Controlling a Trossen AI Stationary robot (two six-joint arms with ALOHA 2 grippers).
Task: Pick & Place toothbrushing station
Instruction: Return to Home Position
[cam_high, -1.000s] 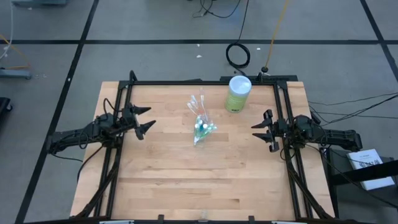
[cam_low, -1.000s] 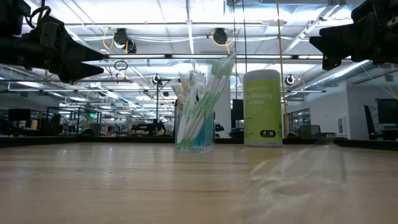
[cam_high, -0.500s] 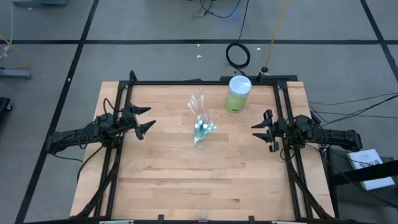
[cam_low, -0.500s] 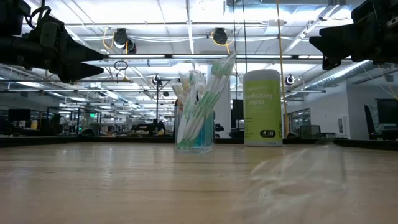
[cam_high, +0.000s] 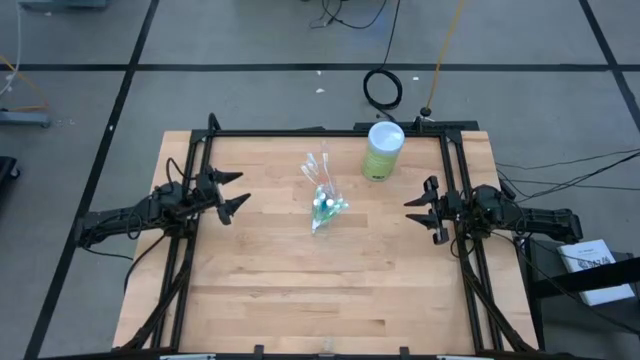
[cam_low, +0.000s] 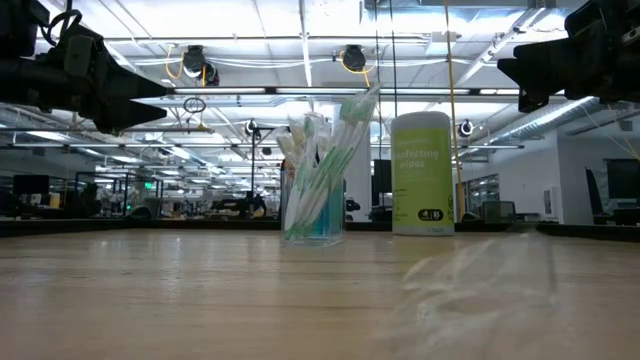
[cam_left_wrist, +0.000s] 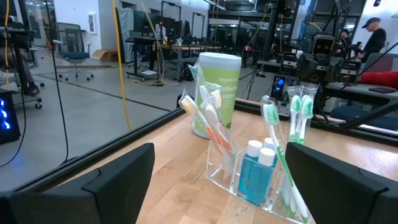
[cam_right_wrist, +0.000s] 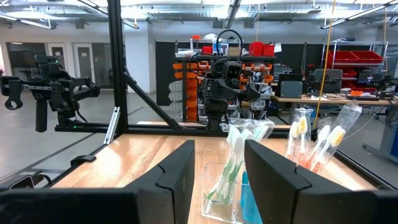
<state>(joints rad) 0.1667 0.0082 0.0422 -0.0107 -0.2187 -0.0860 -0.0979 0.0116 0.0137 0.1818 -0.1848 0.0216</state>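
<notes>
Pale wood planks form your table. Your left gripper hangs by the left edge, fingers spread wide and empty. Your right gripper sits by the right edge, its gap narrower, also empty. Between them, well apart from both, stands the clear plastic organizer, with thin toothbrushes leaning in it beside white-capped blue tubes. A lime canister stands near it.

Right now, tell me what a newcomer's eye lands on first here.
The clear organizer at the middle of the table, bristling with green and orange toothbrushes. Nearer the far edge stands a lime-green canister with a white lid. The left end effector and right end effector hang open at opposite sides, empty.
</notes>
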